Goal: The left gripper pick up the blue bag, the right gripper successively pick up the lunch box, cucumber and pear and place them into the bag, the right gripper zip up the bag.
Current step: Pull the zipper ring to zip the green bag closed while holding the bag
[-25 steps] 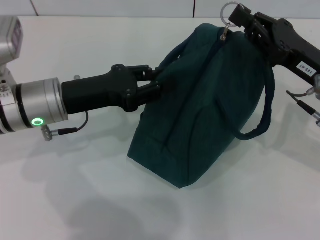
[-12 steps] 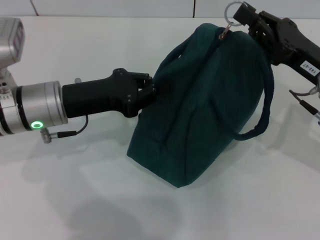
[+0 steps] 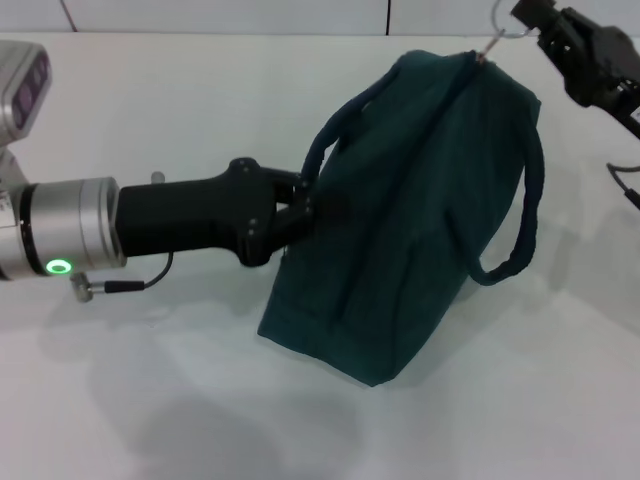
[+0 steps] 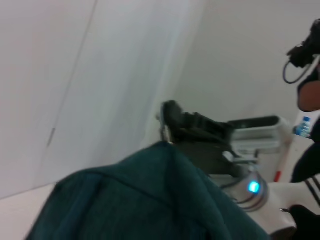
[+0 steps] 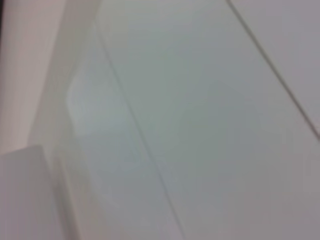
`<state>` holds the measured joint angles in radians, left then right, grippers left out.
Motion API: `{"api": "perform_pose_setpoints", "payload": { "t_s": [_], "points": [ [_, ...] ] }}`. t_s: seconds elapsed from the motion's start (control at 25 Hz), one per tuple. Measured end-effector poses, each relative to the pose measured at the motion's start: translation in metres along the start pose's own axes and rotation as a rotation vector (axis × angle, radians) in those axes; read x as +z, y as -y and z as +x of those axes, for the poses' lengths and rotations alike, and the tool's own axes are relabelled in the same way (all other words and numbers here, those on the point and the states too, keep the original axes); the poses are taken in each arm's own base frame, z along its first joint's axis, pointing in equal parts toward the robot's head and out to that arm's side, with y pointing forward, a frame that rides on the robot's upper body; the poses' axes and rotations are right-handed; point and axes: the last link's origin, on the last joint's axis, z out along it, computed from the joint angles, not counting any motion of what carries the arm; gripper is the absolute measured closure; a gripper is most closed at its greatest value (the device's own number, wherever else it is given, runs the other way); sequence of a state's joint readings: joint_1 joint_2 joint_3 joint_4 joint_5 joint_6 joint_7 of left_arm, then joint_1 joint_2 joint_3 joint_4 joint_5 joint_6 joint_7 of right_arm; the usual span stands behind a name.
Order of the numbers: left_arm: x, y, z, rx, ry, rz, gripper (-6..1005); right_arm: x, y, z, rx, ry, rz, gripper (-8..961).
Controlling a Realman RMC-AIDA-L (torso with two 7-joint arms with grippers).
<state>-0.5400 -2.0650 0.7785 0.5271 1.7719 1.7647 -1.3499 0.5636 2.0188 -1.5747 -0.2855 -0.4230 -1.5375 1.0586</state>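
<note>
The blue bag stands tilted on the white table, its top seam closed. My left gripper is shut on the bag's near side, just under one loop handle. My right gripper is at the far right top edge, shut on the ring zipper pull at the bag's upper corner. In the left wrist view the bag's fabric fills the lower part, with the right gripper above its ridge. The lunch box, cucumber and pear are out of view.
White table surrounds the bag on all sides. The second loop handle hangs off the bag's right side. The right arm's cables show at the right edge. The right wrist view shows only pale blank surfaces.
My right gripper has pulled the ring farther right and away, toward the frame's top edge. The bag's top has stretched and leaned that way. My left arm shifted slightly, and its gripper has closed on the bag.
</note>
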Motion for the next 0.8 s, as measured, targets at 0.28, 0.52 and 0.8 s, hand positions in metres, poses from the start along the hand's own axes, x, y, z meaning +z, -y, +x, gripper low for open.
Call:
{"api": "perform_pose_setpoints", "payload": {
  "t_s": [0.28,0.52,0.8],
  "points": [
    [-0.001,-0.005,-0.006,-0.015,0.039,-0.036,930,-0.001,0.018,0.007,0.007,-0.045,0.130,946],
    [-0.001,-0.006,-0.006,-0.017,0.036,-0.039,923,0.001,0.021,0.010,0.010,-0.063,0.148,946],
    [-0.011,0.001,0.002,-0.025,-0.002,0.011,915,0.001,0.018,0.009,0.022,-0.048,0.132,946]
  ]
}}
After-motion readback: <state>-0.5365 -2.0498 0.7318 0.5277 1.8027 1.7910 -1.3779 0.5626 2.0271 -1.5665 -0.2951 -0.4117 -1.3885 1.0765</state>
